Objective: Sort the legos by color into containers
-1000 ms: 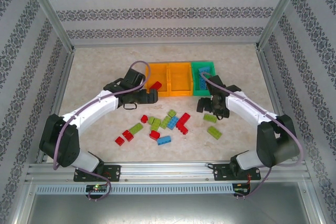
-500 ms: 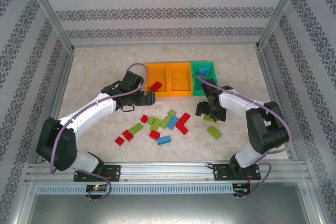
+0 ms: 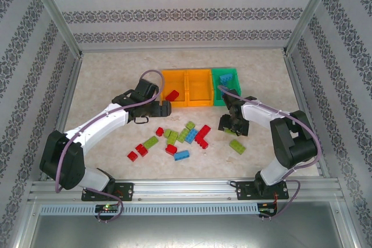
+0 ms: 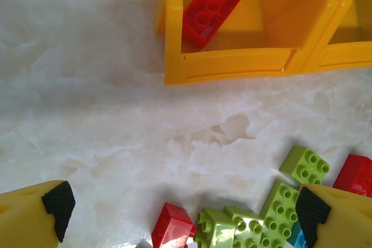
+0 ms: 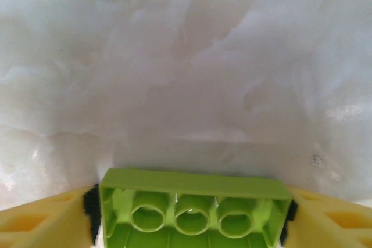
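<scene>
While your right gripper (image 5: 190, 220) clamps a lime brick (image 5: 195, 193) over the table (image 5: 174, 56), your left gripper (image 4: 185, 212) hangs with fingers (image 4: 35, 216) wide apart near the orange bin (image 4: 226, 67) holding a red brick (image 4: 213, 7).

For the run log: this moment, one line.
left gripper open | right gripper shut on lime brick | red brick in orange bin

Three bins (image 3: 186, 88) (two orange, one green) and about twenty legos (image 3: 182, 155).
</scene>
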Available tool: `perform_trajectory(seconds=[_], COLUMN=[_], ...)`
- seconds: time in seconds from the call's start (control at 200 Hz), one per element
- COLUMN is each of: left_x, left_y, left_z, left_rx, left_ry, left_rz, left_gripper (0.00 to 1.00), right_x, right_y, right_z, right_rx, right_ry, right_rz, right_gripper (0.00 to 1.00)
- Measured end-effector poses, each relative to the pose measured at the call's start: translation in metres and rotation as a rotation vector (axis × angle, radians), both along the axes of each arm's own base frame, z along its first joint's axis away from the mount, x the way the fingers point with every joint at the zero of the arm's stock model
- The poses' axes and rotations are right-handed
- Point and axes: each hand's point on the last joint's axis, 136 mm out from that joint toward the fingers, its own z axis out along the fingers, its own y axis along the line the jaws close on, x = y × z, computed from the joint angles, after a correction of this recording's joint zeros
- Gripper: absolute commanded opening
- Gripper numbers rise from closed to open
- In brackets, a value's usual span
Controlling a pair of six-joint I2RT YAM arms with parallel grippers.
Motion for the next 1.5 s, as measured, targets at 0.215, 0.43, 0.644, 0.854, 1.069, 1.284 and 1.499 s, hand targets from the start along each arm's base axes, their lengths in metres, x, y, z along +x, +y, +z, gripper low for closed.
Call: perform_trajectory(seconds=[0.215, 0.43, 0.644, 0.854, 1.069, 1.284, 1.499], left_x=[0.000, 0.001, 0.000, -0.002, -0.008, -0.015, -0.024], left_y=[0.000, 0.003, 0.005, 0.009, 0.013, 0.016, 0.012], left_z=[0.000, 0.000, 0.001, -0.001, -0.007, -0.015, -0.025], left_rx=[0.001, 0.013, 0.022, 0.039, 0.057, 0.072, 0.048], left_ry=[0.000, -0.008, -0.016, -0.007, 0.016, 0.048, 0.094], left_rz=[0.000, 0.009, 0.008, 0.014, 0.017, 0.016, -0.010], left_gripper=[0.99, 0.99, 0.99, 0.99, 0.99, 1.00, 1.00], right_x=[0.004, 0.035, 0.104, 0.152, 0.189, 0.199, 0.201], right_y=[0.007, 0.033, 0.069, 0.100, 0.117, 0.120, 0.121], right_z=[0.003, 0.032, 0.105, 0.124, 0.108, 0.090, 0.091], right_rx=[-0.003, 0.035, 0.148, 0.200, 0.194, 0.169, 0.169], right_ry=[-0.011, -0.099, -0.312, -0.373, -0.360, -0.319, -0.318], right_rz=[0.023, 0.065, 0.087, 0.123, 0.130, 0.144, 0.146], right_gripper=[0.58, 0.57, 0.57, 0.58, 0.62, 0.74, 0.82])
